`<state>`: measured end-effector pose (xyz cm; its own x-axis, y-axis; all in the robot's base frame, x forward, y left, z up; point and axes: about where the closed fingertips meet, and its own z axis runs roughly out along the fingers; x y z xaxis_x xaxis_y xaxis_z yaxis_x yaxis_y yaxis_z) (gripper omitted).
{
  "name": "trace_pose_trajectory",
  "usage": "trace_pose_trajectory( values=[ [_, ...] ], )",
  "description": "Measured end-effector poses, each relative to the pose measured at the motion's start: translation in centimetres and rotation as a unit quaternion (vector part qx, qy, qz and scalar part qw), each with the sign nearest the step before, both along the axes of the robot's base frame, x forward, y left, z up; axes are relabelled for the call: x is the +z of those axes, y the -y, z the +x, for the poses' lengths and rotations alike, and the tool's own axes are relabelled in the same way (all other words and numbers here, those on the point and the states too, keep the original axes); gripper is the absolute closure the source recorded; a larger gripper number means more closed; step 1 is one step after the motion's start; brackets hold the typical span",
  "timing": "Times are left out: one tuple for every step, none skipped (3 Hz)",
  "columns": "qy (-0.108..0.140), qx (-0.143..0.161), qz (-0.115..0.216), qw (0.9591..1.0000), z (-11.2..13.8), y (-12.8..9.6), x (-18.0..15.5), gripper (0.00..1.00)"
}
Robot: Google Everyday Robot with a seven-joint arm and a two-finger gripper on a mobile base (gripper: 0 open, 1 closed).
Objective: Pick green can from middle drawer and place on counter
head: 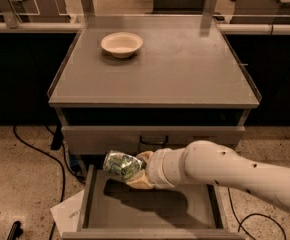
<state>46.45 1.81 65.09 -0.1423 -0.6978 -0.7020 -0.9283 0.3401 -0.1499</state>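
The green can, dented and shiny, is held tilted on its side above the left rear of the open middle drawer. My gripper is shut on the can, its cream fingers wrapped around the can's right end. My white arm reaches in from the lower right across the drawer. The can hangs just below the closed drawer front with the dark handle. The counter lies above and behind, flat and grey.
A cream bowl sits on the counter's back left. Black cables run over the speckled floor at left. A white paper lies by the drawer's left side. Posts and a rail stand behind the counter.
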Motion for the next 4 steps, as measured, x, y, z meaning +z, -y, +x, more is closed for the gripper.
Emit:
trace_pose_trajectory(
  values=[
    [0.002, 0.064, -0.008, 0.9979, 0.1, 1.0, 1.2, 1.00],
    [0.018, 0.081, -0.039, 0.9958, -0.7, 3.1, 4.4, 1.00],
    [0.052, 0.059, -0.057, 0.9952, -0.9, 5.2, 7.8, 1.00],
    [0.105, 0.002, -0.058, 0.9927, -0.2, 8.0, 11.6, 1.00]
  ],
)
